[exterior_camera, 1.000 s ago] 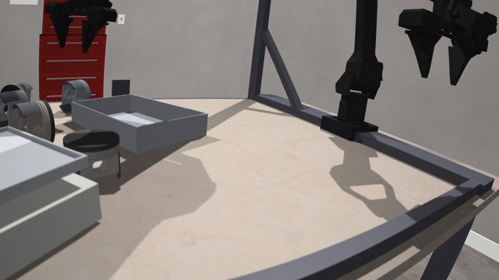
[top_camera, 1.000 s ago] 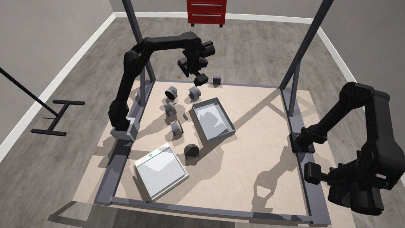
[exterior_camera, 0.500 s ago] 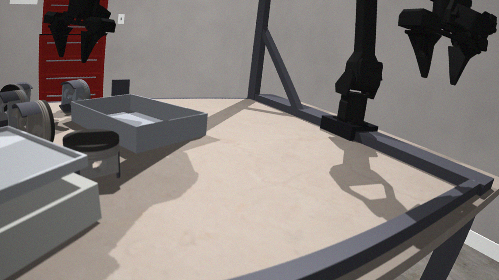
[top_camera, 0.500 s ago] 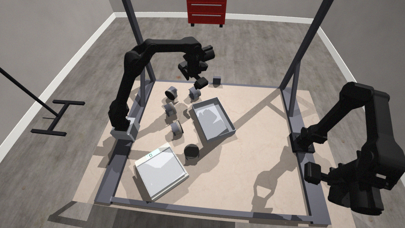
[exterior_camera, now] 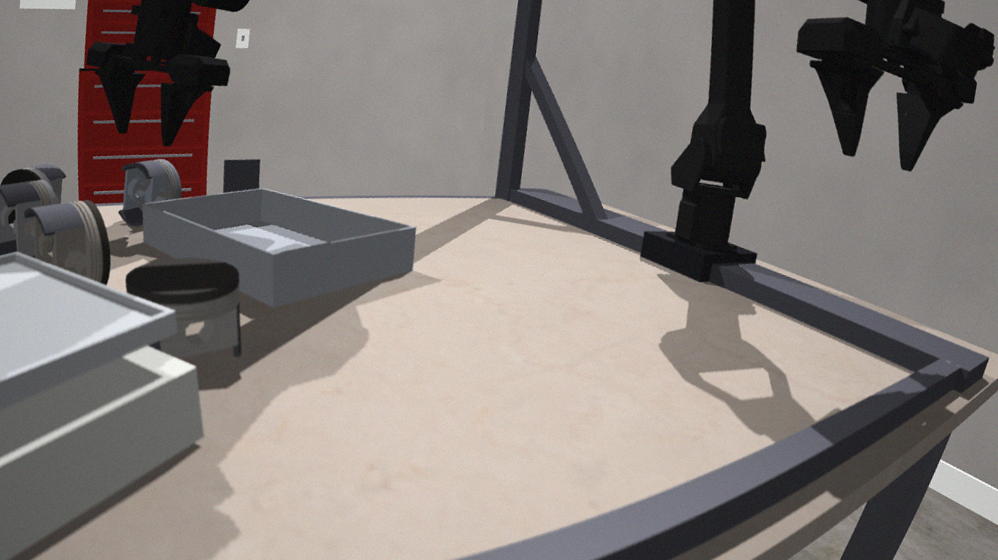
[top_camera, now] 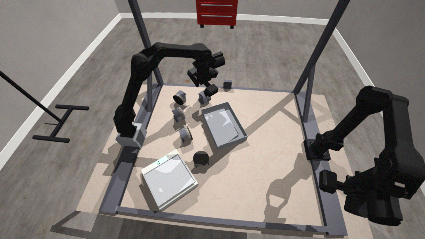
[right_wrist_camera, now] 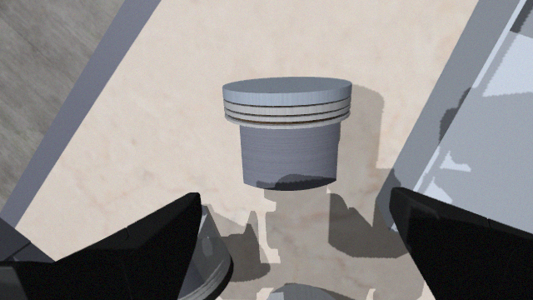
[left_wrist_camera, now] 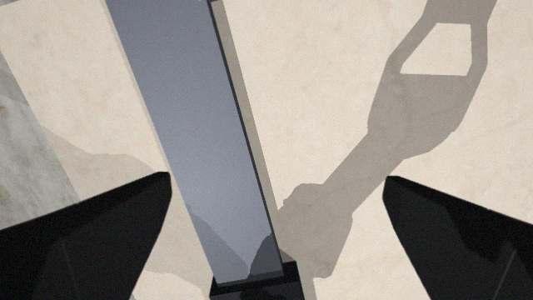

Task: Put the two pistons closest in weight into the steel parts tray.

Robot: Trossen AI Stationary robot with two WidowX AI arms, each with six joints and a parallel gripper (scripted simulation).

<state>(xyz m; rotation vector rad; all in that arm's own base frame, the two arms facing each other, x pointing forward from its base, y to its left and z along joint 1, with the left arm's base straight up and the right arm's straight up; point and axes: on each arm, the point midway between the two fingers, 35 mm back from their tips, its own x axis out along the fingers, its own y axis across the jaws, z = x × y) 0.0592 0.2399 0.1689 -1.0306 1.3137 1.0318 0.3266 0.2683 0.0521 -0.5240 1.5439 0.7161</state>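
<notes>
My right gripper (top_camera: 202, 90) (exterior_camera: 144, 137) (right_wrist_camera: 295, 200) is open and empty, fingers pointing down, above a grey piston (top_camera: 204, 98) (exterior_camera: 150, 190) (right_wrist_camera: 287, 154) lying on its side behind the tray's corner. The steel parts tray (top_camera: 245, 137) (exterior_camera: 341, 271) (right_wrist_camera: 435, 108) holds no piston. Three more pistons lie on their sides: a dark-crowned one (top_camera: 178, 98) (right_wrist_camera: 208, 258), one (top_camera: 178, 114) in the middle, and one (top_camera: 185, 134) (exterior_camera: 66, 233) nearer the scale. A dark-topped piston (top_camera: 201, 158) (exterior_camera: 183, 284) stands crown up beside the scale. My left gripper (exterior_camera: 878, 161) (left_wrist_camera: 278, 185) is open and empty, high over a grey frame beam.
The white scale (top_camera: 169, 179) (exterior_camera: 21, 343) has a bare pan and its display (top_camera: 158, 162) reads 0. A small dark block (top_camera: 227, 84) (exterior_camera: 241, 175) is at the back edge. Grey frame beams (top_camera: 219, 221) (left_wrist_camera: 196, 125) border the table.
</notes>
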